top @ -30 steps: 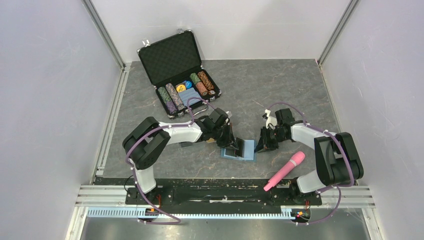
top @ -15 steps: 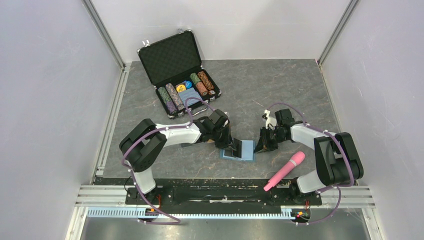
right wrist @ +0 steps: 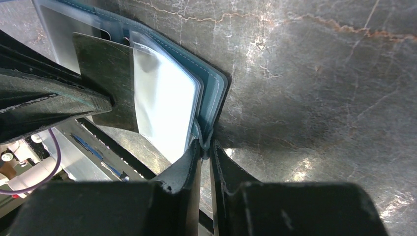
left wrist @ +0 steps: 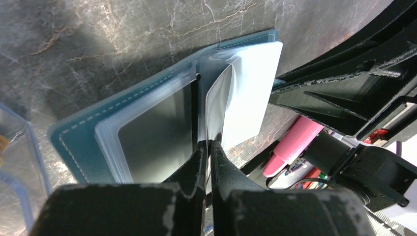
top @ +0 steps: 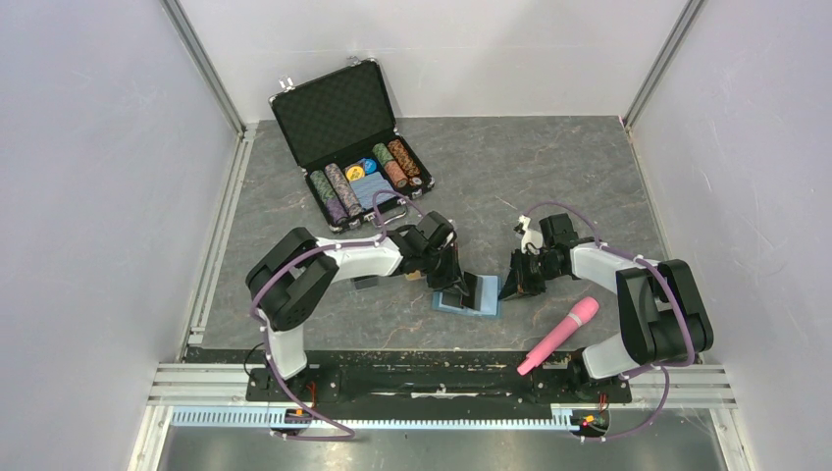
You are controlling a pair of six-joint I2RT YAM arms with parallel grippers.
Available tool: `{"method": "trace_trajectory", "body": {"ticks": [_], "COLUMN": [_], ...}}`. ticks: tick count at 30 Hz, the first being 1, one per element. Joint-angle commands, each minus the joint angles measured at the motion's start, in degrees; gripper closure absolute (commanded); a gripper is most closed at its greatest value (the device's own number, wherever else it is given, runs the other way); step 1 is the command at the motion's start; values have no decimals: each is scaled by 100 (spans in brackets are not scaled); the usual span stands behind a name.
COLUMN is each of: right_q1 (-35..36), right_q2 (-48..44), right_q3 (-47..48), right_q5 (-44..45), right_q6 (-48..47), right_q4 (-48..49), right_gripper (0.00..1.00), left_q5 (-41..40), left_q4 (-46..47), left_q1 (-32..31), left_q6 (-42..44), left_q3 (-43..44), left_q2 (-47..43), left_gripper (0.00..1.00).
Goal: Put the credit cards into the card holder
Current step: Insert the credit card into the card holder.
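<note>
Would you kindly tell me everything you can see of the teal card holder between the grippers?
The card holder lies open on the grey table, near its front edge. Its cover looks like teal leatherette with pale stitching; inside are glossy clear plastic sleeves, some lifted. The right gripper pinches the cover's edge, and the left gripper touches a dark card among the sleeves.
</note>
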Motion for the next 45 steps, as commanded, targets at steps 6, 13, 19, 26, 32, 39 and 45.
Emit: {"method": "trace_trajectory", "body": {"ticks": [6, 13, 19, 26, 32, 39, 45], "right_q1": [54, 59, 58, 59, 57, 59, 59], "right_q2": [23, 16, 36, 69, 73, 88, 80], "right_q3": [-66, -70, -70, -79, -65, -11, 70], "right_q5": [27, 18, -4, -23, -37, -35, 17], "right_q6": [-3, -13, -27, -54, -59, -60, -57], "right_q4": [72, 59, 64, 62, 56, 52, 12], "right_gripper": [89, 90, 90, 90, 90, 91, 96], "left_q5": [-287, -811, -903, -726, -580, -293, -448], "left_q4": [-1109, -1876, -2007, -2036, -2040, -2128, -2138], "left_q1": [-295, -387, -400, -418, -469, -678, -706], "left_q6": [485, 855, 1017, 1205, 1330, 1471, 1478], "left_q3": [682, 971, 1136, 1554, 1879, 2351, 2299], "left_q2": [374, 332, 376, 800, 964, 1174, 982], "left_gripper": [66, 51, 45, 44, 44, 43, 38]}}
